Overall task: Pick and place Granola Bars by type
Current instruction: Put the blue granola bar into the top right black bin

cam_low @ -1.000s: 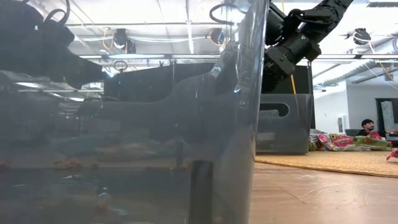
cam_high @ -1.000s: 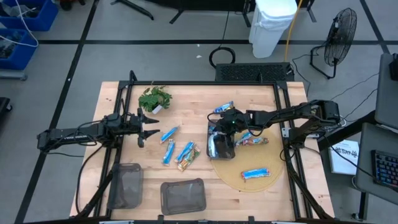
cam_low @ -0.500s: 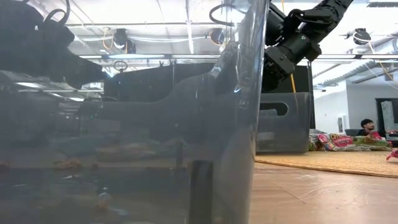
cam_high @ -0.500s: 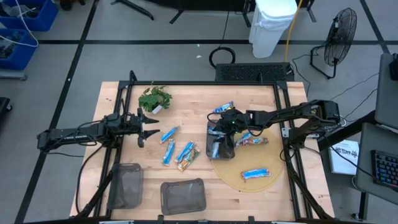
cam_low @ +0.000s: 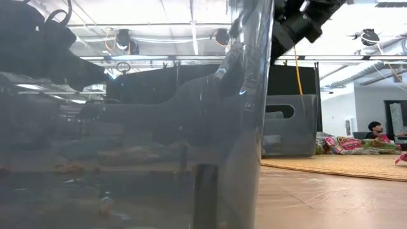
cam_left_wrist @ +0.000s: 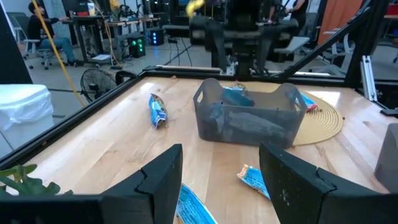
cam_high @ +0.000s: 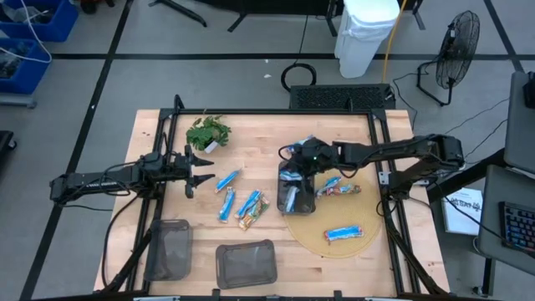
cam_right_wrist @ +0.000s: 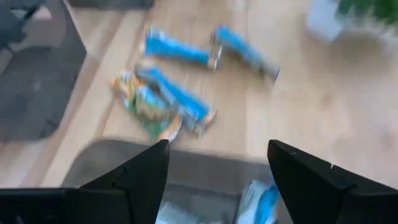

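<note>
Wooden table point(cam_high: 259, 138) is holding the scattered bars point(cam_high: 226, 204). I'm lifting my right gripper point(cam_high: 299, 154) off the bin point(cam_high: 297, 194), fingers wide and empty, a blue bar now inside. Left gripper point(cam_high: 203, 165) is waiting open.

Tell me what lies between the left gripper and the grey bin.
High view: between the left gripper and the grey bin lie blue granola bars on bare wood.

Leafy sprig point(cam_high: 207, 131) far-left on table point(cam_high: 259, 142); perhaps two mesh trays point(cam_high: 246, 263) at front.
</note>
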Robot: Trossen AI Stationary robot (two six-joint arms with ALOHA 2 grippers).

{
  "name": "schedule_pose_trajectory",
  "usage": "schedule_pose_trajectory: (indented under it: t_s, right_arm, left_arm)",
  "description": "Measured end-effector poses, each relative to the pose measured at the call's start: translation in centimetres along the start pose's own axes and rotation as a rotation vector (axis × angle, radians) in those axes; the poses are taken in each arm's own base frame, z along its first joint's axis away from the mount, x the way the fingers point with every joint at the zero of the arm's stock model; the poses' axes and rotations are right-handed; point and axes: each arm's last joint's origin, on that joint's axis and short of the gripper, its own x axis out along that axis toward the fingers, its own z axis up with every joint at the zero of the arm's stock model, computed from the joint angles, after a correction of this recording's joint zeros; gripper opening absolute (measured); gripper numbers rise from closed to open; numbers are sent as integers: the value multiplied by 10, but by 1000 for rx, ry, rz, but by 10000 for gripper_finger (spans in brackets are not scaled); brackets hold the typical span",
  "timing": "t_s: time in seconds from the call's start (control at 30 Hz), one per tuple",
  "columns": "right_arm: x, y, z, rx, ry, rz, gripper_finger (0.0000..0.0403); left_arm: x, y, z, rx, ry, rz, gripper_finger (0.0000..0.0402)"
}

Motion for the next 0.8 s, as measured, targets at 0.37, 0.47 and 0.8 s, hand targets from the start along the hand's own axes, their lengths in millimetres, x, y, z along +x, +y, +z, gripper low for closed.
schedule_pose_trajectory:
  t_s: [0.37, 0.47, 0.8]
  right_arm:
    - [-54, -45, 30, -122, 273, -473, 265]
    - [-60, -65, 32, -69, 372, -493, 265]
    - [-50, -123, 1, 207, 541, -359, 265]
  left_arm:
    - [1, 0, -1, -1, 14, -1, 216]
    - [1, 0, -1, -1, 8, 0, 216]
    - [1, 0, -1, -1, 13, 0, 216]
